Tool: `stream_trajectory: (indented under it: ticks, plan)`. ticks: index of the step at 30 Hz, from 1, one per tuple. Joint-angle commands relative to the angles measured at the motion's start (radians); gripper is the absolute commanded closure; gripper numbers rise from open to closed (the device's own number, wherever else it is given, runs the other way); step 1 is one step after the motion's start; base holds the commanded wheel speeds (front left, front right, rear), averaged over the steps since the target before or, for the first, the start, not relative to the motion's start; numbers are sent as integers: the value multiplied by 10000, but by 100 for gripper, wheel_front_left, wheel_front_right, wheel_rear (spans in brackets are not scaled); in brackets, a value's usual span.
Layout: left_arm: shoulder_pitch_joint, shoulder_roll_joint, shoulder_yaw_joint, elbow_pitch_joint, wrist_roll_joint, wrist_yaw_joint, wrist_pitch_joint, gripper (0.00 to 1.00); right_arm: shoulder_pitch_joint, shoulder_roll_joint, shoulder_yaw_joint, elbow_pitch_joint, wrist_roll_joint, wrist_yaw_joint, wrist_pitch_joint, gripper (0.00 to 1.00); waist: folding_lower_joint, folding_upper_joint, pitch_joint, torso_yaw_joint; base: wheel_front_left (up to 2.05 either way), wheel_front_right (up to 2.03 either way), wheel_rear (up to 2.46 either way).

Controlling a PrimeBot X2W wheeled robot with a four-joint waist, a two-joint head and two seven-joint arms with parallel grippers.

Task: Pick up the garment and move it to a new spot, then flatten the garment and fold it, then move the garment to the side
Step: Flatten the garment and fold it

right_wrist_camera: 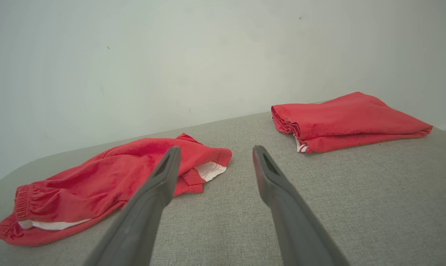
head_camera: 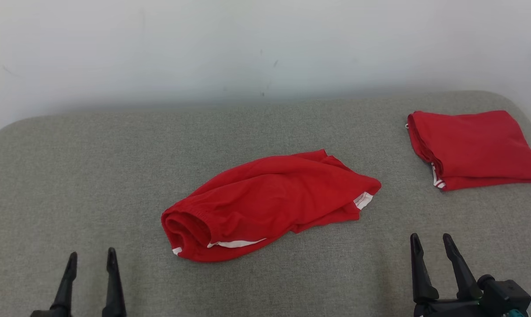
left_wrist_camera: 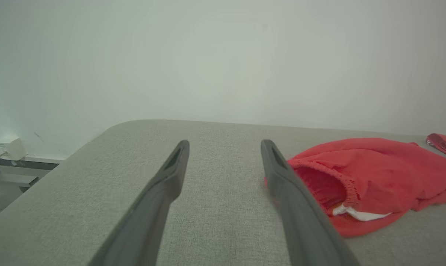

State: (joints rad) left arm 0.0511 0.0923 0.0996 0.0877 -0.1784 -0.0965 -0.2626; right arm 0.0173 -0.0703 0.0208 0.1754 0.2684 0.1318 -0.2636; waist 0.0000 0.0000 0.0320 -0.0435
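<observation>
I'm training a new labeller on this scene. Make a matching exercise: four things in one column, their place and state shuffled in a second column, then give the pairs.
Things
1. loose shorts
2. folded shorts
3. left tool
4. right tool

Places and states
A. lower right of the head view, open, holding nothing
B. centre, rumpled, white trim showing
C. lower left of the head view, open, holding nothing
D. far right, neatly stacked

Pairs: 1-B; 2-D; 3-C; 4-A
</observation>
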Motion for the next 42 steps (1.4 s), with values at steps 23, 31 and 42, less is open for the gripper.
stream_trajectory:
  ticks: [23,31,42]
  plan:
    - [-2800,641,-3106,3694,-637,-329,-29,0,-729,-21,270,205,122,-26,-8,0,0,0,1313,-1619,0,0,0]
    - [-3294,655,-3406,4460,-1000,-330,-29,100,-639,-62,136,224,2,-27,-6,0,0,0,1318,-1588,0,0,0]
    - [-2789,612,-3666,2566,-1199,-331,-29,100,-304,-148,-51,337,-24,-27,-6,0,0,0,569,-503,0,0,0]
